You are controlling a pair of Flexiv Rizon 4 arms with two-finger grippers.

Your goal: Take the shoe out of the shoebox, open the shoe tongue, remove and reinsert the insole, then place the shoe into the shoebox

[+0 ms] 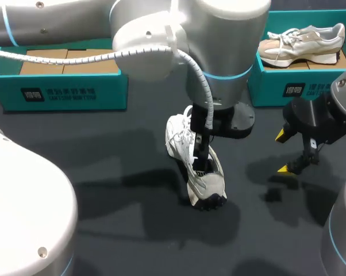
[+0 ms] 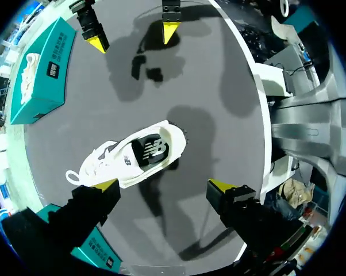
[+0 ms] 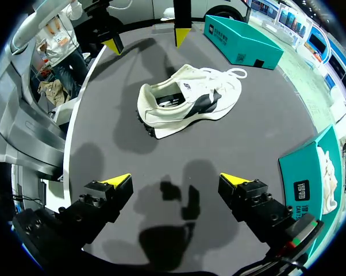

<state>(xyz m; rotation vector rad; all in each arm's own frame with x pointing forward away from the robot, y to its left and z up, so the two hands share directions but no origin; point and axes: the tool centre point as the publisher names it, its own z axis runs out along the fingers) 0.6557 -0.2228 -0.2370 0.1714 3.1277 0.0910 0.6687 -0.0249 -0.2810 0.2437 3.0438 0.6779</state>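
Note:
A white shoe [image 1: 196, 168] with dark side panels lies on the dark table, toe toward the far side. In the left wrist view the shoe [image 2: 133, 155] shows a black insole [image 2: 153, 150] inside it. My left gripper [image 2: 164, 185] hangs open above the shoe, holding nothing; one yellow tip is over the shoe's laced front, the other is off to its side. My right gripper [image 1: 283, 152] stands open to the right of the shoe and apart from it. From the right wrist, the shoe [image 3: 187, 100] lies ahead of the open right gripper [image 3: 176, 181].
A teal shoebox [image 1: 64, 89] with cardboard inside stands at the back left. A second teal shoebox [image 1: 299, 86] at the back right holds a beige and white shoe [image 1: 302, 43]. My left arm's wrist [image 1: 219, 75] hides part of the table's middle.

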